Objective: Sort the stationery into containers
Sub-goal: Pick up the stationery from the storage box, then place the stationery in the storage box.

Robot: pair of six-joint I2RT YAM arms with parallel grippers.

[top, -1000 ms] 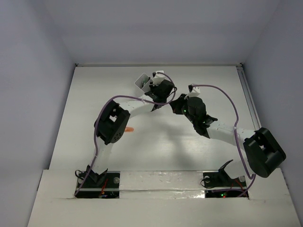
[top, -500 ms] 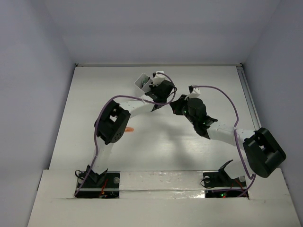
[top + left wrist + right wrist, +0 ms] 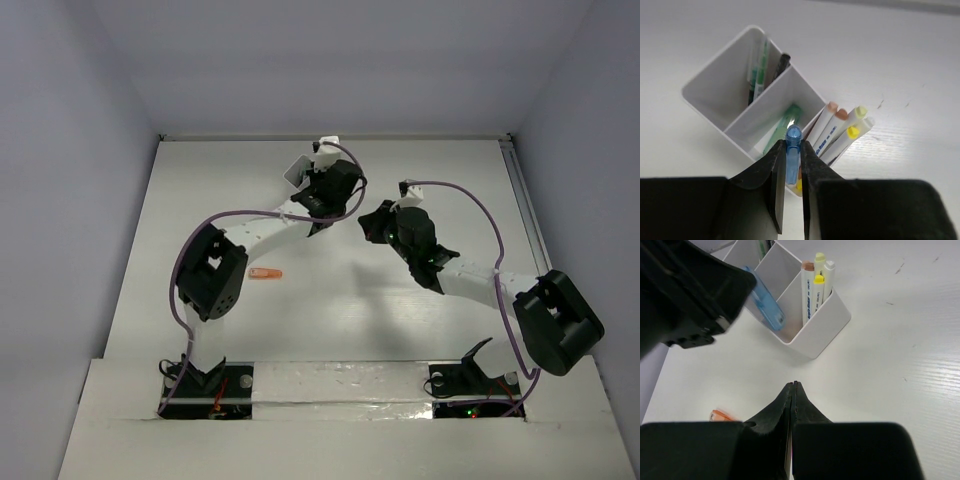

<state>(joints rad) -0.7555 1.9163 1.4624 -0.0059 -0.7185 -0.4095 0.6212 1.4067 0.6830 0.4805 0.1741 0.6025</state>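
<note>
Pens [image 3: 840, 131] stand in box [image 3: 715, 92] just beside blue piece [image 3: 793, 136] clamped in left hand [image 3: 792, 156].

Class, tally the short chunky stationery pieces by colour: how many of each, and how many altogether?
Blue piece: 1, held in the left claw
Green piece: 1, in the white box, middle compartment
Orange piece: 1, lying on the table
Total: 3
</note>
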